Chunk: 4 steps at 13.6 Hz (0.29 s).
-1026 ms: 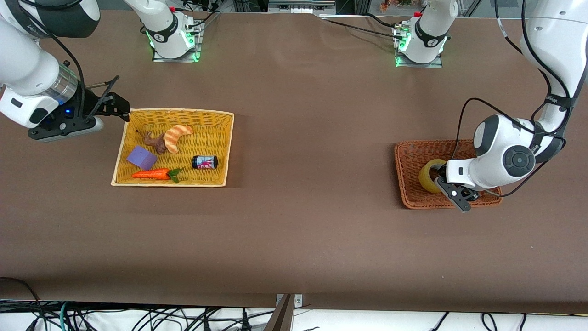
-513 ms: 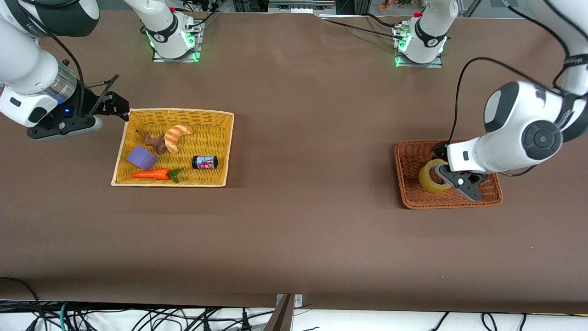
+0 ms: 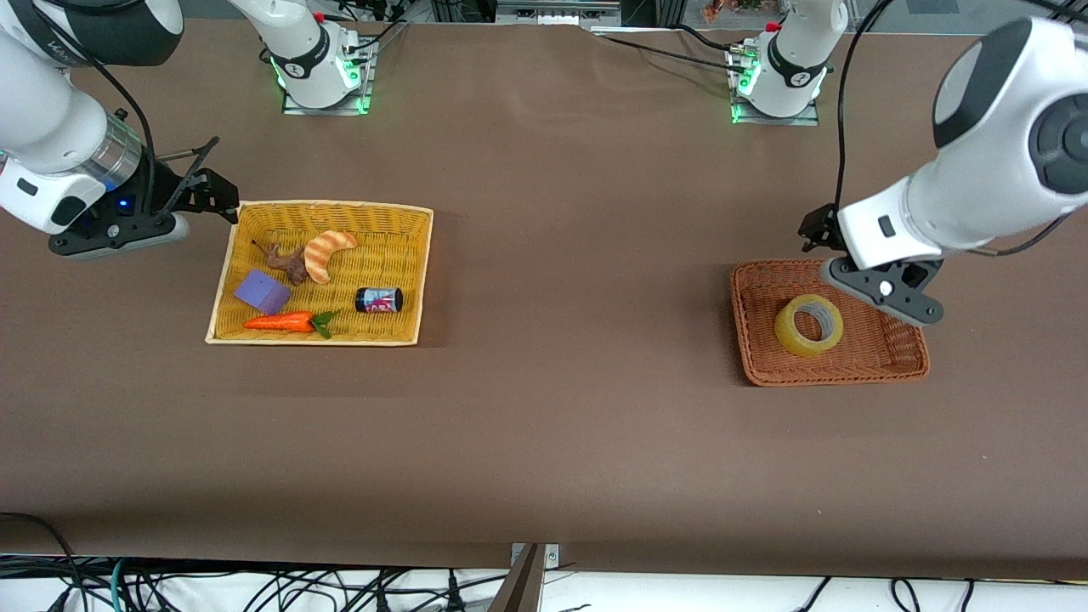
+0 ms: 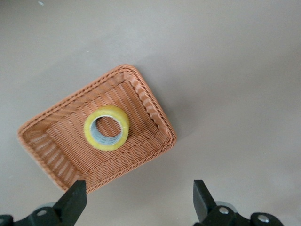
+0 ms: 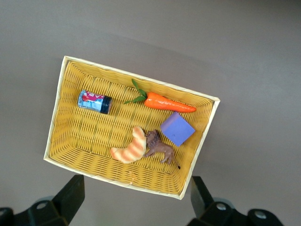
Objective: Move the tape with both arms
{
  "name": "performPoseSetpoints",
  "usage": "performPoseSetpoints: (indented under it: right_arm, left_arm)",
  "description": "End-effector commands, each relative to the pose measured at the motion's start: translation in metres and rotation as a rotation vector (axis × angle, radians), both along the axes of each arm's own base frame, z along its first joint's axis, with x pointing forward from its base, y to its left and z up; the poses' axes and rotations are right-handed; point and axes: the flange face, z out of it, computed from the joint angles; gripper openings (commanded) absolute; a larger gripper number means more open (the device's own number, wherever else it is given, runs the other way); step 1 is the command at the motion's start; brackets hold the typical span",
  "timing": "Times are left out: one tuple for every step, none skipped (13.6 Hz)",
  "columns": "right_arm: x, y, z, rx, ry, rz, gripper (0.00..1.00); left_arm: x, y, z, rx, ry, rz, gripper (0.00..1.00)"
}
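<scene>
The tape point(image 3: 809, 325), a yellowish ring, lies flat in the brown wicker basket point(image 3: 748, 361) toward the left arm's end of the table. It also shows in the left wrist view point(image 4: 106, 127), inside the basket point(image 4: 157, 113). My left gripper point(image 3: 818, 229) is open and empty, raised well above the basket's edge nearest the bases; its tips point(image 4: 136, 200) frame bare table. My right gripper point(image 3: 208, 183) is open and empty, waiting beside the yellow basket point(image 3: 331, 205), which fills the right wrist view point(image 5: 141, 77) above the gripper point(image 5: 136, 197).
The yellow basket holds a small container with a blue-and-red label, a carrot point(image 3: 285, 322), a purple block point(image 3: 262, 291), a croissant point(image 3: 329, 252) and a brown toy animal point(image 3: 285, 262). Brown table point(image 3: 578, 280) lies between the two baskets.
My left gripper has let go of the tape and risen up out of the brown basket. The tape now lies flat in the basket. The right arm has not moved.
</scene>
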Motion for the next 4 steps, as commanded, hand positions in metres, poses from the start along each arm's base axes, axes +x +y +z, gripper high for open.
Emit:
performPoseSetpoints:
  right_arm:
    - [-0.004,-0.001,0.007,-0.003,-0.008,0.000,1.00]
    - [-0.005,-0.001,0.008,-0.003,-0.008,0.000,1.00]
    - [-0.006,-0.001,0.008,-0.004,-0.007,-0.001,1.00]
    - [-0.006,-0.001,0.008,-0.004,-0.007,-0.001,1.00]
  left_arm:
    - [-0.023,0.001,0.037,0.068,-0.061,0.048,1.00]
    - [-0.021,0.012,0.040,0.058,-0.074,0.087,1.00]
    - [-0.013,0.037,0.041,-0.004,-0.093,0.180,1.00]
    - [-0.015,0.063,0.039,-0.058,-0.107,0.262,1.00]
